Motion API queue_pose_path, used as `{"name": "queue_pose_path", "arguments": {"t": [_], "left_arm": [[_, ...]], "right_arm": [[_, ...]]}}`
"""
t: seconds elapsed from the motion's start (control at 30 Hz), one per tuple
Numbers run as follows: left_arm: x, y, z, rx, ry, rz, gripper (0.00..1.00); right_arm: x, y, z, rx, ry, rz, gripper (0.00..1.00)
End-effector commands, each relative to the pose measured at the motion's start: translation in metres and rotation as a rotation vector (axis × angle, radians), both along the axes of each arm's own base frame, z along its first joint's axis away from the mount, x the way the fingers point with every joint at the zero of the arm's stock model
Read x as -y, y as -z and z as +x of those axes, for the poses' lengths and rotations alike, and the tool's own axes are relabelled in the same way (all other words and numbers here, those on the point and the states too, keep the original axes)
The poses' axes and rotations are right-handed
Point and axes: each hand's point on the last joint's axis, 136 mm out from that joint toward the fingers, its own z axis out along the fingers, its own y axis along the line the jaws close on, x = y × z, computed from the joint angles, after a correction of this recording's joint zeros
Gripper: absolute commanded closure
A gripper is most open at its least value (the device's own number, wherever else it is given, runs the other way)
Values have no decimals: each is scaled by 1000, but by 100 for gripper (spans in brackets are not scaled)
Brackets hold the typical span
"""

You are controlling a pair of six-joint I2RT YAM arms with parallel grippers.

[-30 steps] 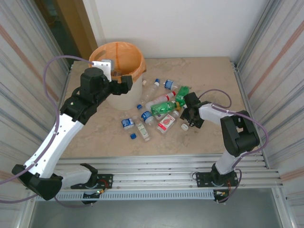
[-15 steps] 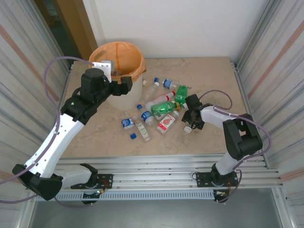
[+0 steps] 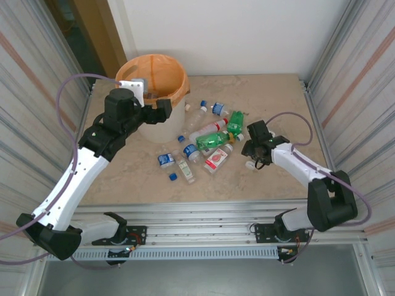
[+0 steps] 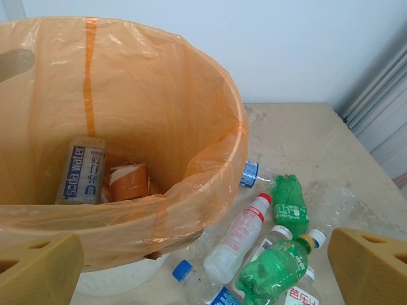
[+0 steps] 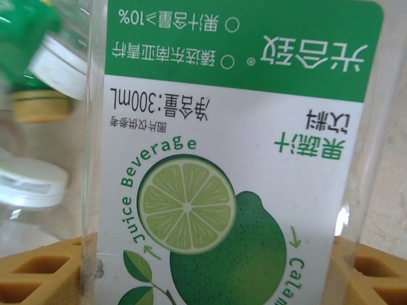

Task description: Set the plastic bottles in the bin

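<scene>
Our left gripper [image 4: 203,270] hangs at the near rim of the bin [image 4: 216,146], looking down into it, its fingers [image 4: 38,270] spread wide with nothing between them. Inside the orange liner [image 4: 127,82] we see a clear bottle labelled soda water [image 4: 81,171] and a crumpled orange-labelled bottle [image 4: 130,181] beside it at the bottom. The rest of the plastic bottles [image 3: 207,142] lie scattered on the stone-look table [image 3: 278,98] just right of the bin: a green bottle [image 4: 273,273], a clear red-capped bottle [image 4: 240,235], a red-labelled bottle [image 3: 216,159], and a small blue cap [image 3: 173,177] nearer us. Our right gripper [image 5: 206,273] sits at the right edge of that pile, with a clear lime juice bottle [image 5: 222,159] filling the gap between its two fingers; both pads lie against the bottle's sides, so we read it as gripped. Beside that bottle we see a white cap [image 5: 32,181] and a yellow cap [image 5: 41,105] on a green neck
</scene>
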Motion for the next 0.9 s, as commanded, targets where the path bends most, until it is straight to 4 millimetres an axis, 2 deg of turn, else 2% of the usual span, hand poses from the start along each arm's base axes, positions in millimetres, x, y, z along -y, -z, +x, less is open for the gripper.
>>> {"name": "queue_pose_path", "arguments": {"t": [0.0, 0.17, 0.33, 0.5, 0.63, 0.87], "left_arm": [[2, -11, -4, 25, 21, -47, 1], [16, -16, -9, 22, 98, -102, 1], [35, -24, -18, 24, 186, -150, 1], [53, -30, -26, 22, 272, -204, 1], [68, -33, -29, 11, 335, -252, 1], [89, -22, -24, -43, 395, -276, 1]], "right_arm": [[-2, -27, -1, 93, -80, -32, 57], [-30, -79, 7, 294, -216, 14, 57], [-73, -133, 14, 509, -393, 78, 59], [-119, -177, 14, 691, -568, 144, 59], [-154, -203, 11, 785, -688, 174, 60], [-195, -230, 7, 875, -812, 220, 61]]}}
